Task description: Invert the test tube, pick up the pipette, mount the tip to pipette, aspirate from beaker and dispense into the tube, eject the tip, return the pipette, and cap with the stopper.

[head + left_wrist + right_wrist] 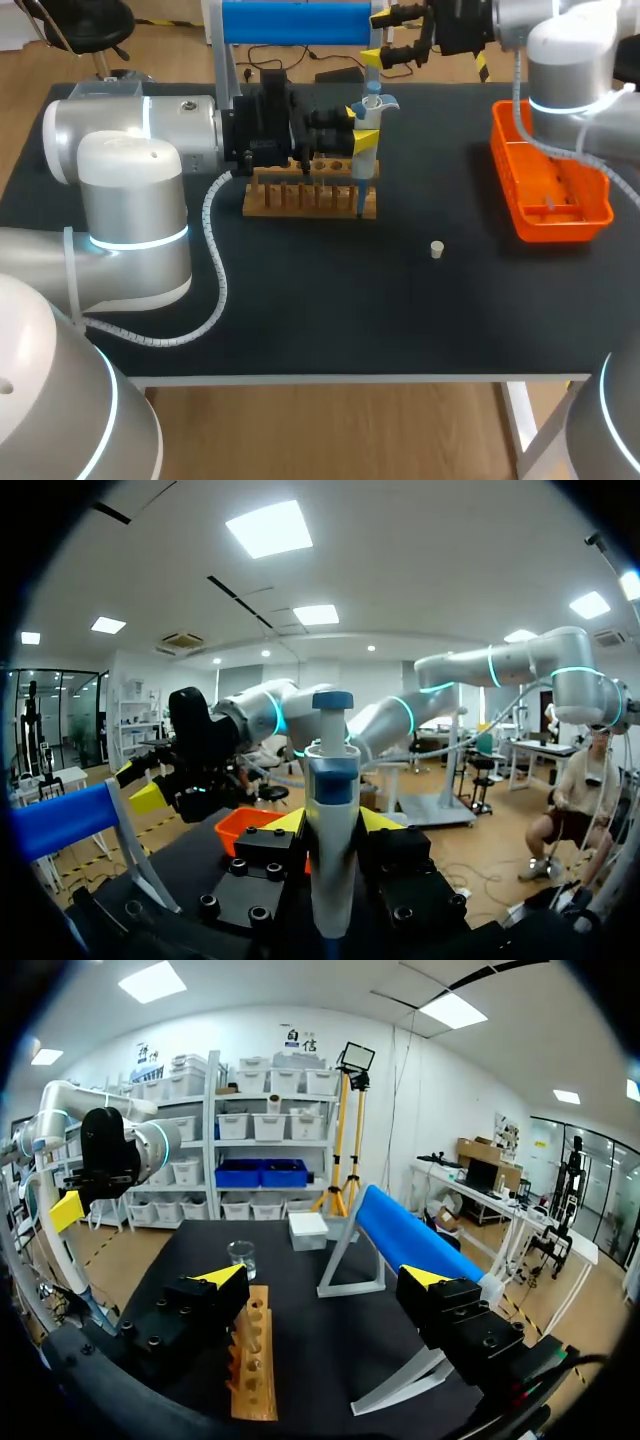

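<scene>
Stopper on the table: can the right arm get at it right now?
Probably yes. The stopper stands alone on the bare table, and the right gripper is open and empty.

The right arm's jaws are hanging wide open above a wooden rack (255, 1360). A glass beaker (241, 1258) is sitting on the black table (305, 1295) just past the rack.
</scene>
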`<state>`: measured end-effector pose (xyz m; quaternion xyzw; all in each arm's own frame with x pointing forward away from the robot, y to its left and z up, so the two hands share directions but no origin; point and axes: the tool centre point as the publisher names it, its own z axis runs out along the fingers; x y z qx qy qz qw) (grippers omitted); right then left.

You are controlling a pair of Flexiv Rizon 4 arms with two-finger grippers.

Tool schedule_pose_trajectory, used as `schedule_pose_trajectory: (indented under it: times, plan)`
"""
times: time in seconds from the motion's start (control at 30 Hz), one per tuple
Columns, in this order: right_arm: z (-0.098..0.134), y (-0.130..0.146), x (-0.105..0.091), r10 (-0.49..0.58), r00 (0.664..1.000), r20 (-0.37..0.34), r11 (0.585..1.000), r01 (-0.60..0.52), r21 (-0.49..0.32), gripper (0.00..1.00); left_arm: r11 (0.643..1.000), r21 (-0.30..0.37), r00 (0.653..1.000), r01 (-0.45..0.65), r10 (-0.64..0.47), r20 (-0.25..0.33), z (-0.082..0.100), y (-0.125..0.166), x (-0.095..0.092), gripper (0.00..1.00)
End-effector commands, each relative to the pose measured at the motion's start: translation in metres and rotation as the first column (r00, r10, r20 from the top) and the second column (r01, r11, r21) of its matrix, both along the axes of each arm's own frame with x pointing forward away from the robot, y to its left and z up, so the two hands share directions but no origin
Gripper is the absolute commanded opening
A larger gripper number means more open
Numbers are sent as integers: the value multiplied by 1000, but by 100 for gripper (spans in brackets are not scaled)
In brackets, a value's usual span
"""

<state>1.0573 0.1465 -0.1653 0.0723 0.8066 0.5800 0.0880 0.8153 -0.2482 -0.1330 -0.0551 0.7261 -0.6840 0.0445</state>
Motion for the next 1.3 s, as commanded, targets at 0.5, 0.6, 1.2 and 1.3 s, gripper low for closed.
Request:
schedule_pose_trajectory:
  times: [0.5, 0.6, 1.2, 1.3]
  plan:
    - [1, -1, 0, 1, 1000, -2, 1000, -1, -2, 100, 1000, -4, 1000, -5, 5, 2, -1, -1, -1, 0]
    - [1, -1, 0, 1, 1000, -2, 1000, -1, -2, 100, 1000, -4, 1000, -5, 5, 2, -1, -1, -1, 0]
    - [1, -1, 0, 1, 1000, -2, 1000, -1, -2, 100, 974, 178, 990, -140, 142, 2, 26, 119, 31, 0]
    - [1, -1, 0, 1, 1000, -2, 1000, -1, -2, 100, 966, 198, 985, -168, 172, 1, 29, 141, 39, 0]
